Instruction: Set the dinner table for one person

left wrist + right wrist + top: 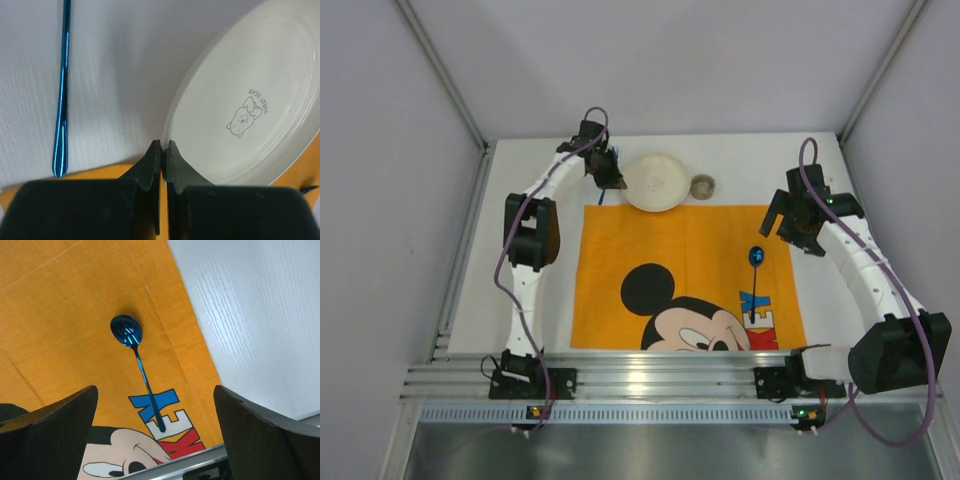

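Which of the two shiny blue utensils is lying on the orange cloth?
The blue spoon by the Mickey lettering; the other blue utensil lies on the white table beside the plate.

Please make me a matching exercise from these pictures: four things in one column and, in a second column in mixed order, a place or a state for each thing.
Column A
1. plate
2. spoon
3. left hand
4. right hand

Column B
a. open
b. shut
c. lies fully on the orange mat
d. overlaps the mat's far edge, mostly on the white table

Pairs: 1-d, 2-c, 3-b, 4-a
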Robot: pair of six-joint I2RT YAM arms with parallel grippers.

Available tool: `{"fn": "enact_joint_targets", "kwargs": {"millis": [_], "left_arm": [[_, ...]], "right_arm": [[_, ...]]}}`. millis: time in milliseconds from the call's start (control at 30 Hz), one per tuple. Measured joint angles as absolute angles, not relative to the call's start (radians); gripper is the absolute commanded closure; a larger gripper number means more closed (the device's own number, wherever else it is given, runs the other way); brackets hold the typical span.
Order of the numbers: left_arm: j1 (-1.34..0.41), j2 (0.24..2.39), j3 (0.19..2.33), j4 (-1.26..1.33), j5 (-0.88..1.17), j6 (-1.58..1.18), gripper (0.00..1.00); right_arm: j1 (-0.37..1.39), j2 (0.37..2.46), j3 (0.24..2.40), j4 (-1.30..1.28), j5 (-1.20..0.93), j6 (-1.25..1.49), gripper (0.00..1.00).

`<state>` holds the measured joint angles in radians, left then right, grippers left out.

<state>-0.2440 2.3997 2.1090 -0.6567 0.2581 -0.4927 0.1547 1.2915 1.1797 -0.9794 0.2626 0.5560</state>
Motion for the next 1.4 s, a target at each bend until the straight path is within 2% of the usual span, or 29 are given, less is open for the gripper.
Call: {"fn": "enact_joint_targets", "kwargs": {"millis": [133,400,533,833,867,900,933,967,1267,1367,1400], "left_arm": [[-0.249,2.257,1.962,-0.623,0.314,-0.448,1.0],[-0.3,1.895,1.504,-0.578,0.406,-0.34,1.0],[-0.376,1.839,1.356,-0.588,0.403,-0.303,1.0],[-0.567,1.84,1.25,-0.59,0.39,-0.305,1.0],[-0.574,1.84,1.25,-0.588,0.388,-0.308,0.83],[-0.579,1.842,1.25,-0.587,0.382,-0.311,0.72],[-0.582,1.842,1.25,-0.587,0.379,-0.314,0.5],[-0.582,1.843,1.25,-0.587,0.376,-0.31,0.02],[-0.582,1.843,1.256,-0.608,0.327,-0.322,0.01],[-0.578,1.843,1.284,-0.632,0.319,-0.322,0.02],[-0.576,1.843,1.296,-0.637,0.319,-0.322,0.02]], "right_arm": [[0.155,1.285,1.178,-0.964,0.255,0.542,0.0],[0.154,1.27,1.178,-0.928,0.204,0.517,0.0],[0.154,1.291,1.182,-0.857,0.108,0.489,0.0],[0.154,1.649,1.457,-0.716,-0.075,0.459,0.0],[0.154,1.69,1.496,-0.709,-0.088,0.461,0.0],[0.154,1.737,1.536,-0.692,-0.104,0.464,0.0],[0.154,1.786,1.58,-0.678,-0.12,0.467,0.0],[0.154,1.828,1.614,-0.667,-0.133,0.473,0.0],[0.17,2.215,1.949,-0.675,-0.15,0.537,0.02],[0.182,2.314,2.058,-0.694,-0.133,0.544,0.16],[0.188,2.338,2.083,-0.703,-0.128,0.547,0.24]]}}
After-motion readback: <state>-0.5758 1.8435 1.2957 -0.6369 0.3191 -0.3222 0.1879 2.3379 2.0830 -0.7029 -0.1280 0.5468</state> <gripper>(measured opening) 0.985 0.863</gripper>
